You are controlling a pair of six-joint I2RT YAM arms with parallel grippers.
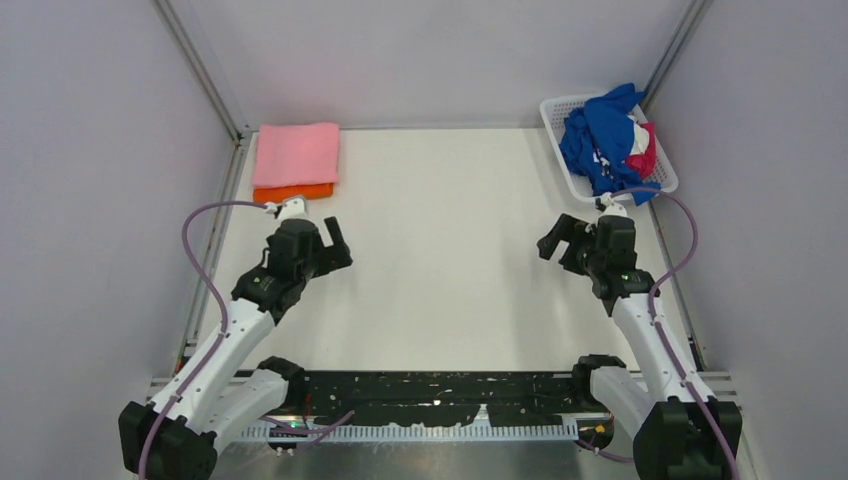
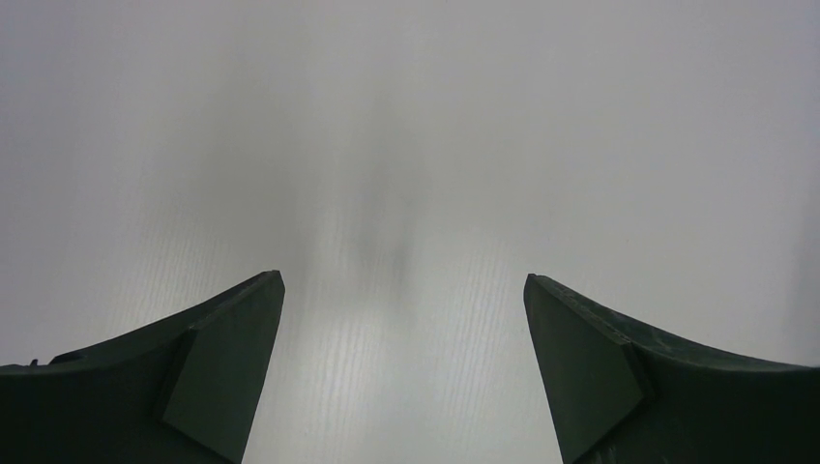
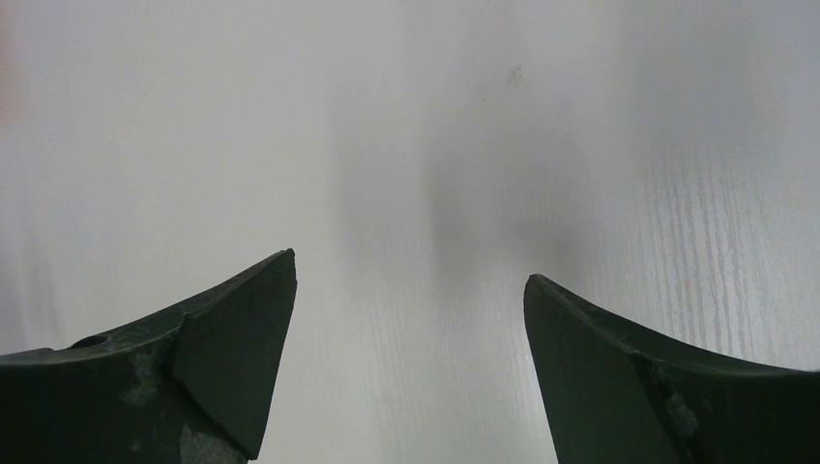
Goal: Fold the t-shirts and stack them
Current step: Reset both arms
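Top view: two folded t-shirts stacked at the far-left corner of the white table (image 1: 450, 290). The pink t-shirt (image 1: 296, 154) lies flat on top; the orange t-shirt (image 1: 296, 191) shows only as a strip along the near edge beneath it.

Far-right corner: white slatted basket (image 1: 554, 112) holds the unfolded ones in a heap. The royal blue t-shirt (image 1: 598, 138) covers most of it and spills over the near rim. The magenta t-shirt (image 1: 646, 160) sits at the right side. A small white patch (image 1: 636, 133) between them is probably the white t-shirt, though too little shows to be sure.

Left gripper (image 1: 338, 245) hovers just near of the folded stack, jaws spread wide, holding nothing. Its wrist view shows both dark fingers (image 2: 222, 367) over bare table.

Right gripper (image 1: 556, 245) hangs near the basket's near end, apart from it, jaws likewise wide and empty. Its fingers (image 3: 227, 358) frame bare tabletop only.
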